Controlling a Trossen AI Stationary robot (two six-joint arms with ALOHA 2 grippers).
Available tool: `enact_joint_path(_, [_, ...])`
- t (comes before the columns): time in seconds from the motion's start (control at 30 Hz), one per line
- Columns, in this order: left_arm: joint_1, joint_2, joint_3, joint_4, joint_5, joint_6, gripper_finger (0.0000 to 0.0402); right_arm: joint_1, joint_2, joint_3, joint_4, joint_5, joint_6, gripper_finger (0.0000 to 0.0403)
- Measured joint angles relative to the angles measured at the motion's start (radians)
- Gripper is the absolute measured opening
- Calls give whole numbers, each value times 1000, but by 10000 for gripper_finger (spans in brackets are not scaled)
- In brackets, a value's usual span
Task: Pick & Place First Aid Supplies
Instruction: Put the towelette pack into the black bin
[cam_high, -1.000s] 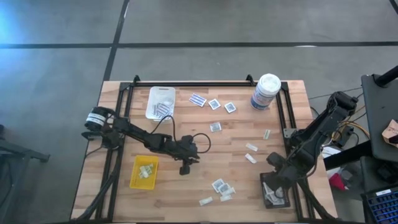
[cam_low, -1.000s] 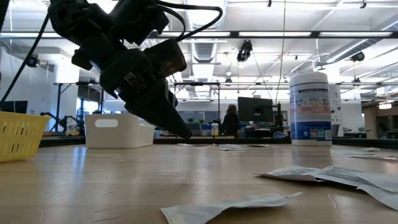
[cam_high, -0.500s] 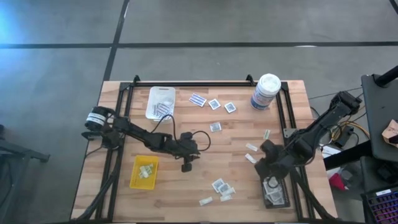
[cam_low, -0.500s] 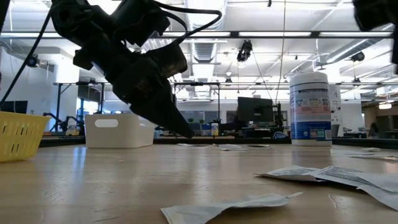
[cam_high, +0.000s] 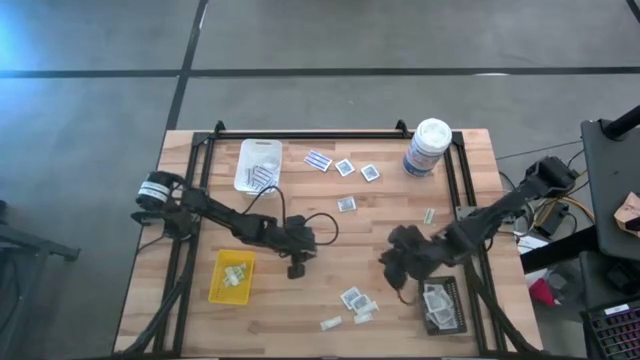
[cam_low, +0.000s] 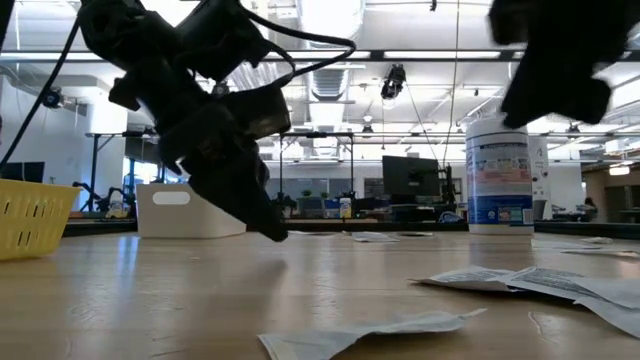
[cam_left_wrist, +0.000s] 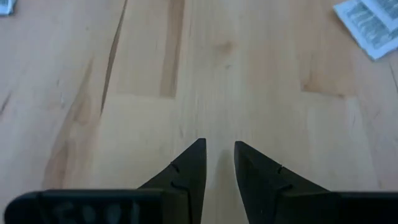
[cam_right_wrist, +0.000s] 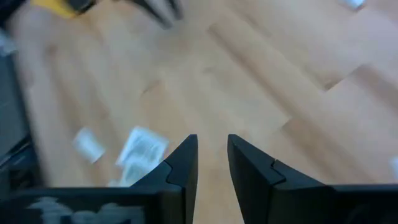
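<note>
Table (cam_high: 330, 225): light wooden top, black frame rails along both sides.

First aid supplies, loose, all lying flat:
- Blue-and-white striped strip (cam_high: 319, 160), toward 12 o'clock of table centre, long axis running from 10 to 4 o'clock.
- Two white squares with dark centres (cam_high: 345, 167) just beside it at 3 o'clock; a third square (cam_high: 347, 204) nearer the centre.
- Small pale strip (cam_high: 429, 216) at 3 o'clock of centre, long axis near 12 to 6.
- Cluster of packets (cam_high: 354, 300) at 6 o'clock, with a pale strip (cam_high: 331, 323) beyond it, long axis near 2 to 8 o'clock.

Trays: white tray (cam_high: 258, 165) at 11 o'clock, yellow tray (cam_high: 232, 276) at 8 o'clock, black tray (cam_high: 441, 305) at 4 o'clock; each is holding packets.

Left end effector (cam_left_wrist: 217, 158): hovering over bare wood just at 9 o'clock of centre, fingers slightly parted, grasping nothing.

Right end effector (cam_right_wrist: 211, 152): hanging over the table at 4 o'clock of centre, between the 6 o'clock cluster and the black tray, fingers narrowly apart, carrying nothing.

White canister (cam_high: 428, 147): standing upright at 1 o'clock.
</note>
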Motion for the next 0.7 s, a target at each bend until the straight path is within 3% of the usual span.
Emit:
enact_joint_path(0.4, [-19,-193,0,-246,-120,-19,96,-297,87,16,64,-90,-271,91])
enact_joint_path(0.7, [-71,-282,-18,-354,-295,-122,96,-406,137,65,152,-90,-499,77])
